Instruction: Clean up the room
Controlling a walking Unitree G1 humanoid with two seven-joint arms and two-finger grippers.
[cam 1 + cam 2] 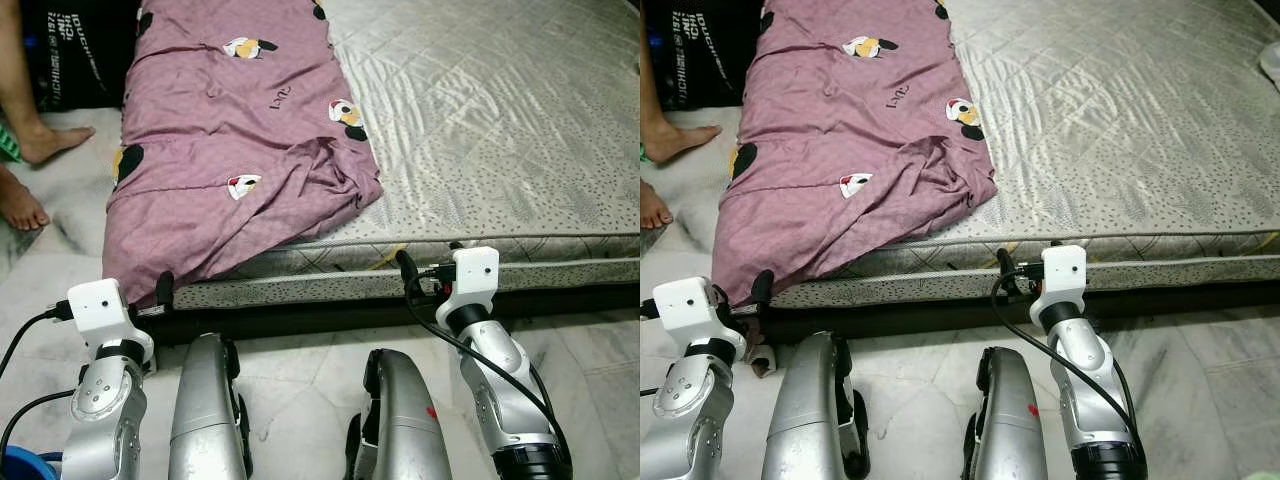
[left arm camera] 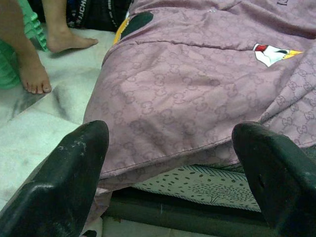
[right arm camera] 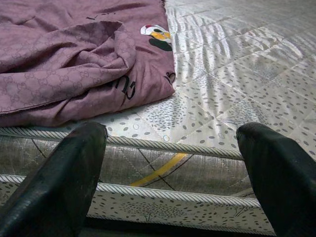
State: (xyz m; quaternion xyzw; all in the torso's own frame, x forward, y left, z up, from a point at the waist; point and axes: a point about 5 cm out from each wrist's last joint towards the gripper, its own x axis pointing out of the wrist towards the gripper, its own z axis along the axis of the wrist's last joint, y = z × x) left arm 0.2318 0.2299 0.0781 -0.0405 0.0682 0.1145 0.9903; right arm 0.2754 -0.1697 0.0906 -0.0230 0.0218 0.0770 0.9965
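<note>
Pale marble floor (image 1: pixel 310 365) running up to a low bed, its quilted mattress (image 1: pixel 500 130) mostly bare. Mauve blanket (image 1: pixel 230 130) bunched over the robot's-left half, one corner spilling off the near edge toward the floor — presumably the thing to straighten or fold for tidying the room. Bare feet of a person (image 1: pixel 40 140) standing off to the left beside the bed, apart from the blanket. Both arms raised forward at the mattress edge, wrists level, as if squared up for a two-handed grab. Left pincer (image 2: pixel 170 163) spread wide, aimed at the drooping blanket hem just ahead, not touching it. Right pincer (image 3: pixel 182 168) likewise spread wide — pointed at the mattress side piping, the blanket's folded corner just beyond on top. Nothing gripped yet.
</note>
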